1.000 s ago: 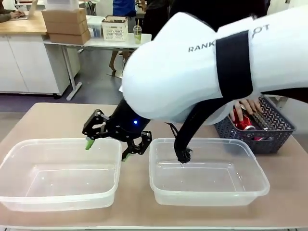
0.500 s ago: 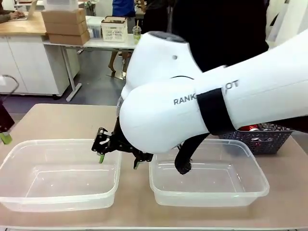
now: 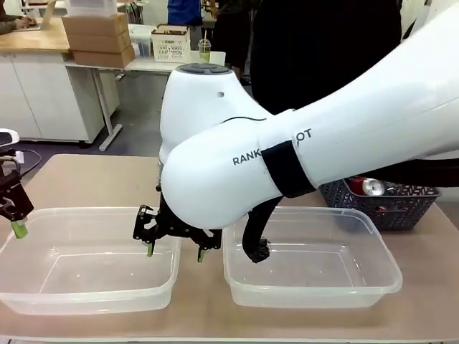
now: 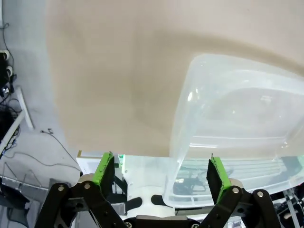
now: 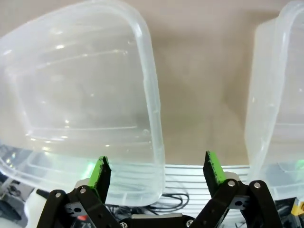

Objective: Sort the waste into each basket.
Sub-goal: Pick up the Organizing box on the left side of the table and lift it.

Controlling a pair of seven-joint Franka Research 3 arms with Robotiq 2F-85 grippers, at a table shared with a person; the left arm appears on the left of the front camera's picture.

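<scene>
Right hand (image 3: 175, 251) wide astride clear tub (image 3: 86, 210) rim, left hand (image 4: 161, 170) wide at its other end (both empty)

Right hand (image 3: 176, 252) spread wide, fingertips down, left hand (image 4: 160, 166) likewise spread, empty

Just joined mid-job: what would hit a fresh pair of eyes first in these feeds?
The big white right arm stretches across the front view, with the open right hand straddling the inner wall of the left clear tub. Both that tub and the right tub hold no waste, while crushed cans sit in the dark lattice basket at far right. The left hand, also open, hovers at the left tub's outer end.
</scene>
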